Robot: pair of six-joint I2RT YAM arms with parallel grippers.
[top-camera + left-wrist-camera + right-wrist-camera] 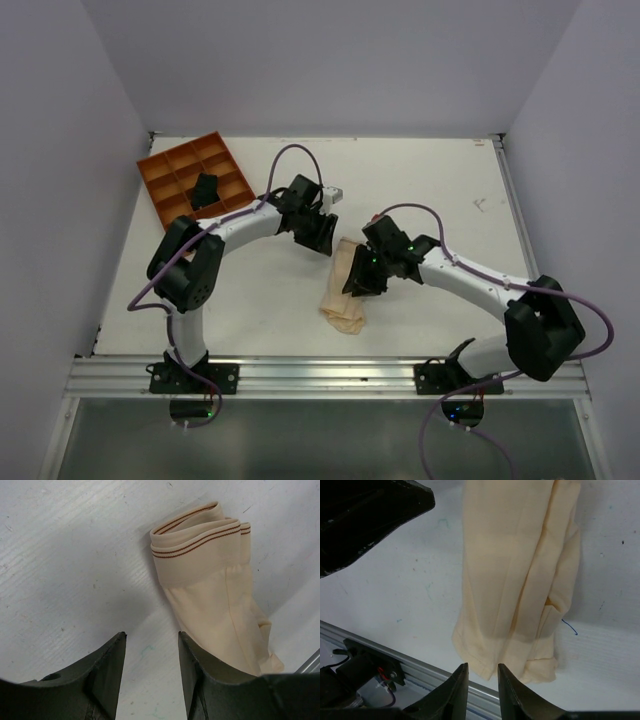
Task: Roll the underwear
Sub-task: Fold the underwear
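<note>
The underwear is a pale beige piece folded into a long narrow strip that runs toward the table's front edge. Its brown-striped waistband is the far end in the left wrist view. My left gripper hovers at the strip's far end and is open. In its own view only bare table shows between its fingers, and the underwear lies just to their right. My right gripper sits over the strip's right side. In its own view its narrowly parted fingertips point at the near hem of the underwear, gripping nothing.
An orange compartment tray stands at the back left, with a small black bundle in one cell. An aluminium rail runs along the table's front edge, close to the hem. Walls enclose the table on three sides.
</note>
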